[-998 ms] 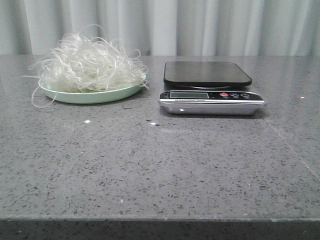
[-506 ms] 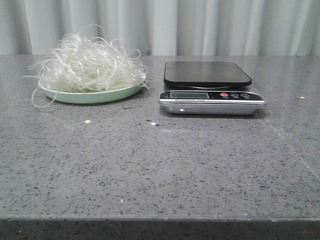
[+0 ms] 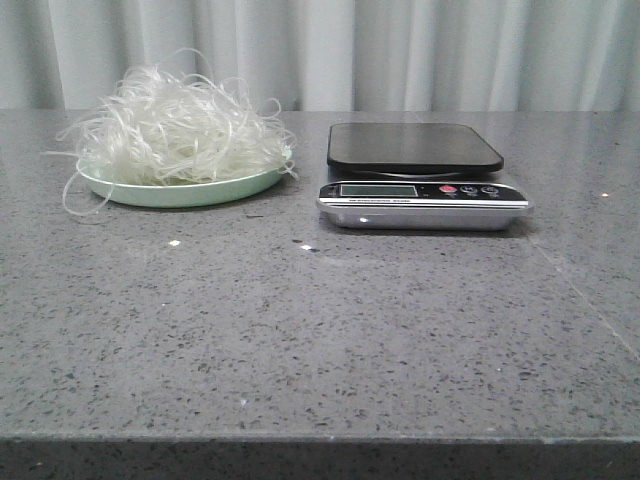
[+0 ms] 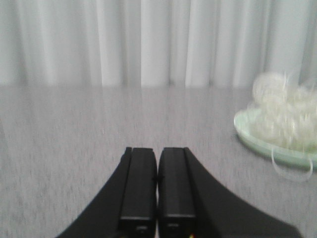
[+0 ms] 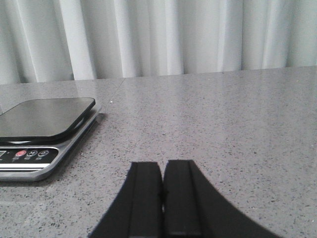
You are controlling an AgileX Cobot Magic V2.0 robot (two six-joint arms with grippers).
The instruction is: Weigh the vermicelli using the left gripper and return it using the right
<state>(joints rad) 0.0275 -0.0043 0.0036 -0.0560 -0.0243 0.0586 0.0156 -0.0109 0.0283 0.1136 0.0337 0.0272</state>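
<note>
The vermicelli (image 3: pixel 175 130) is a fluffy heap of thin white strands filling a pale green plate (image 3: pixel 180 190) at the back left of the table. It also shows blurred in the left wrist view (image 4: pixel 285 111). A digital scale (image 3: pixel 415 148) with a black platform stands to the right of the plate; its platform holds nothing. Neither gripper shows in the front view. My left gripper (image 4: pixel 157 151) is shut and empty, well apart from the plate (image 4: pixel 257 141). My right gripper (image 5: pixel 162 166) is shut and empty, beside the scale (image 5: pixel 44 116).
The table is grey speckled stone (image 3: pixel 320 330) with a front edge near the bottom of the front view. A pale pleated curtain (image 3: pixel 400 50) hangs behind it. A few loose strands trail off the plate onto the table.
</note>
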